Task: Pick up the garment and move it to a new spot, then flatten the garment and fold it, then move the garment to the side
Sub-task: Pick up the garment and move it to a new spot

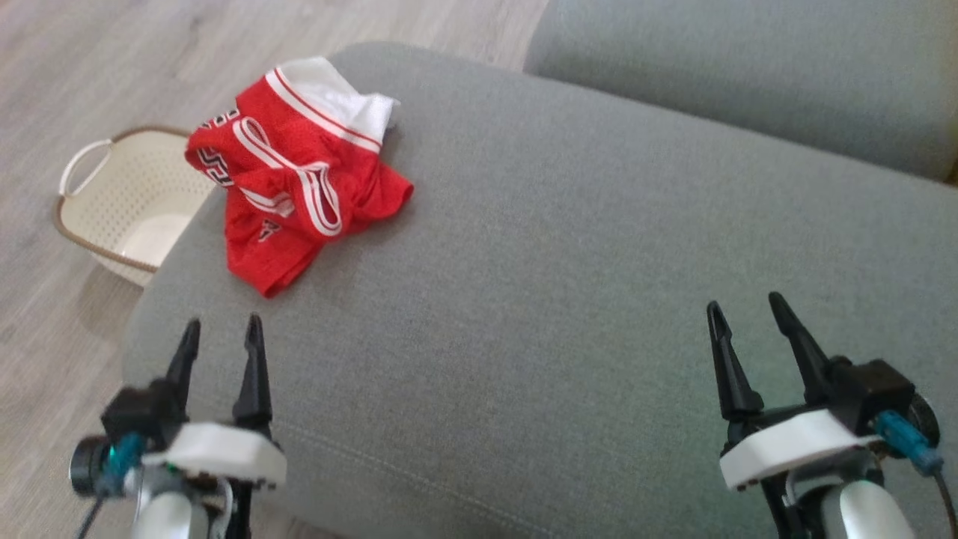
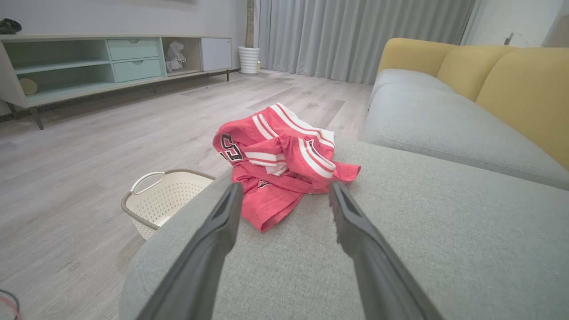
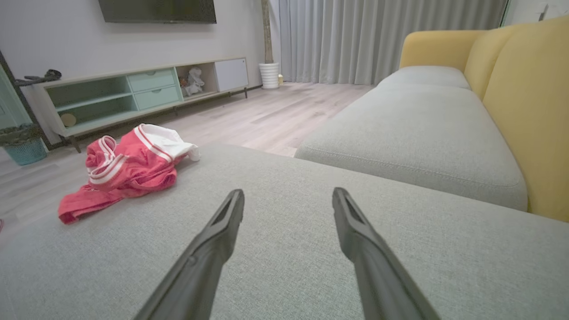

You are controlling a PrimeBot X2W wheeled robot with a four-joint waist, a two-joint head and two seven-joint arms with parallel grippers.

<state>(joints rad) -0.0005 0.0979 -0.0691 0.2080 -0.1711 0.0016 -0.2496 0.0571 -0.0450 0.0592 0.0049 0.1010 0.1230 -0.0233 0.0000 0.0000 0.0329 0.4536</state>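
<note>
Grey sofa cushion (image 1: 569, 284): stretching across the foreground.
Cream laundry basket (image 1: 127, 202): sitting on the floor beside the cushion's left edge.
Red-and-white jersey (image 1: 292, 180): lying crumpled on the cushion's far-left corner.
Left gripper (image 1: 224, 322), right gripper (image 1: 745, 301): hovering over the cushion's near side, gaping wide, empty.

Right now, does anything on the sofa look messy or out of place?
Yes: the red and white garment lies crumpled in a heap at the left edge of the grey seat cushion, by the basket on the floor. It is bunched and twisted, not flat. Nothing looks spilled or damaged.
</note>
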